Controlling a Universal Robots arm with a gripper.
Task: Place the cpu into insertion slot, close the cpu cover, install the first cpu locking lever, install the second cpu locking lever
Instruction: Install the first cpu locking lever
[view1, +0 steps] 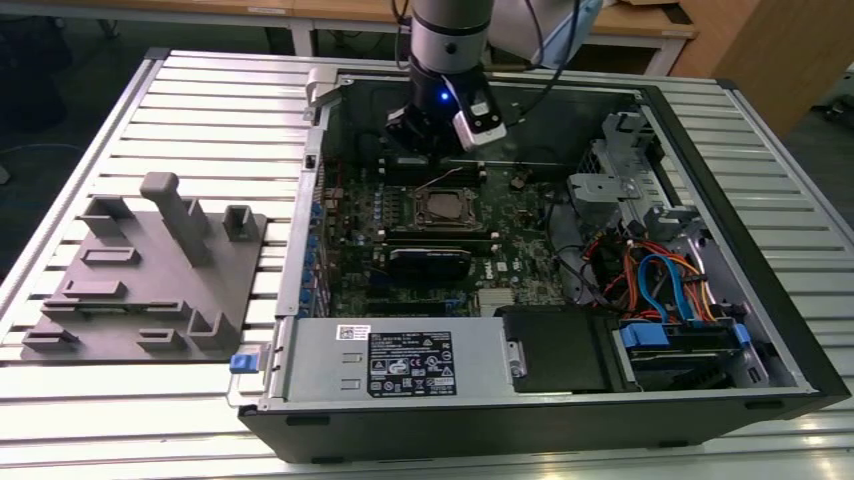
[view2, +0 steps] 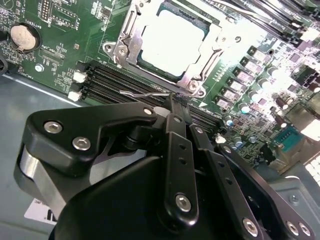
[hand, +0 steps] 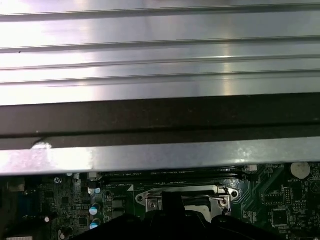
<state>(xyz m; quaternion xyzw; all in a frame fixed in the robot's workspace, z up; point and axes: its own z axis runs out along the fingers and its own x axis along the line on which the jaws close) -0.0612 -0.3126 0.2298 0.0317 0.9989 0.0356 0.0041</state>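
Lying open on the slatted desk (view1: 200, 90), the computer case (view1: 747, 330) holds a green motherboard (view1: 527, 255). The cpu (view2: 170, 42) sits in the insertion slot (view2: 131, 60) under the closed cpu cover (view2: 207, 55). The tool (view2: 175, 102), fingers together, pinches a thin wire lever (view2: 145, 93).

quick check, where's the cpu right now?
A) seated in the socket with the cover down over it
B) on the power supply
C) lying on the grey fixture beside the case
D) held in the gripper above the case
A: in the second wrist view the cpu sits in the insertion slot, with the cpu cover lying flat around its silver top; the gripper is at a thin wire lever beside the socket.
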